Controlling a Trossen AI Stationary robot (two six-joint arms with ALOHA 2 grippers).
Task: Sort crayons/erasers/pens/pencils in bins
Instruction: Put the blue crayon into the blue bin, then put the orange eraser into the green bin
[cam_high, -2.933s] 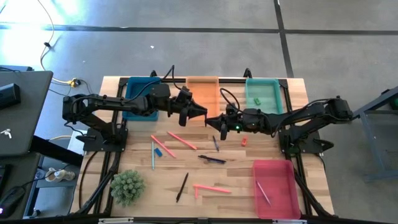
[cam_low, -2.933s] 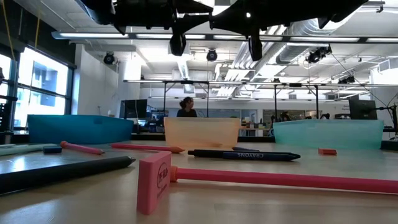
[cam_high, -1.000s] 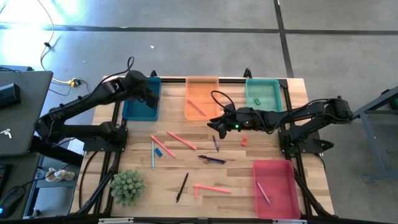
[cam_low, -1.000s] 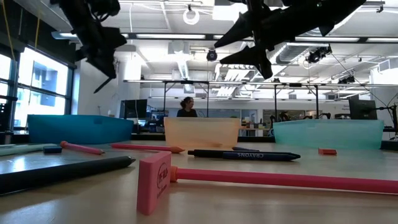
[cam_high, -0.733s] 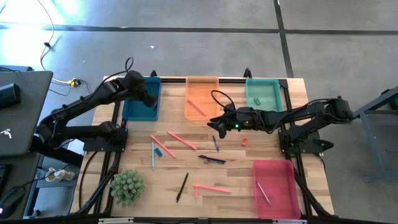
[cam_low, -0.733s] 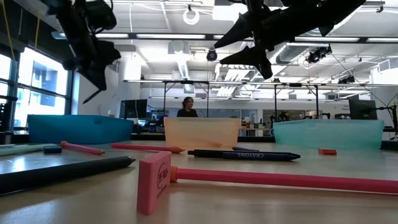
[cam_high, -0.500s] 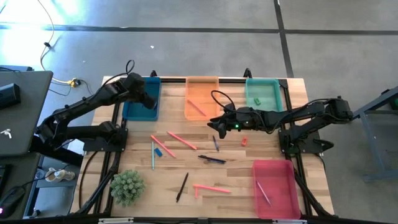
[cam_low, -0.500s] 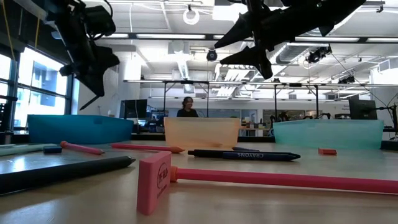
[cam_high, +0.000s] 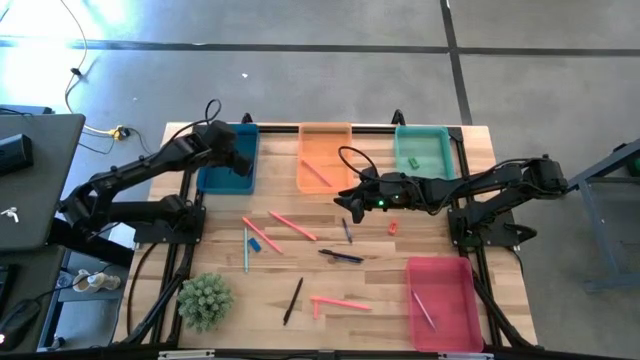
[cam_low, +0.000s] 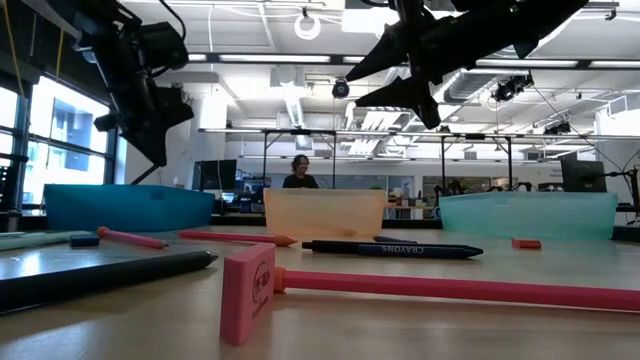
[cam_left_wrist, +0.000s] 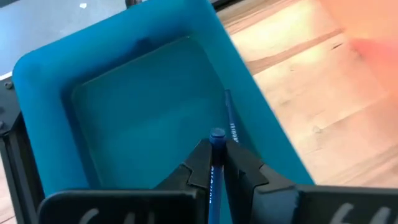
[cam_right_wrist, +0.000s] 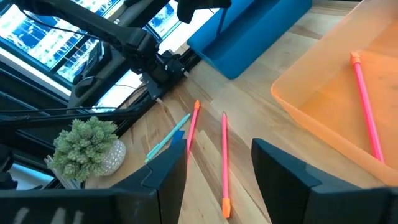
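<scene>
left gripper (cam_left_wrist: 217, 163) | you are pinching a slim blue pen (cam_left_wrist: 217, 140) over the dark blue bin (cam_left_wrist: 124, 106) | judging it light, stiff, slippery; keep gripping mid-shaft | right gripper (cam_right_wrist: 217, 163) is standing spread, empty, beside the orange bin (cam_high: 325, 160)

The blue pen (cam_left_wrist: 214, 168) runs down between the left gripper (cam_left_wrist: 213, 163) fingers, so its lower end is hidden. Beside the blue bin (cam_left_wrist: 124, 112), the orange bin (cam_left_wrist: 367, 28) is only a blur. In the teal bin (cam_high: 425, 152), the green bit (cam_high: 411, 161) is too small to name.
</scene>
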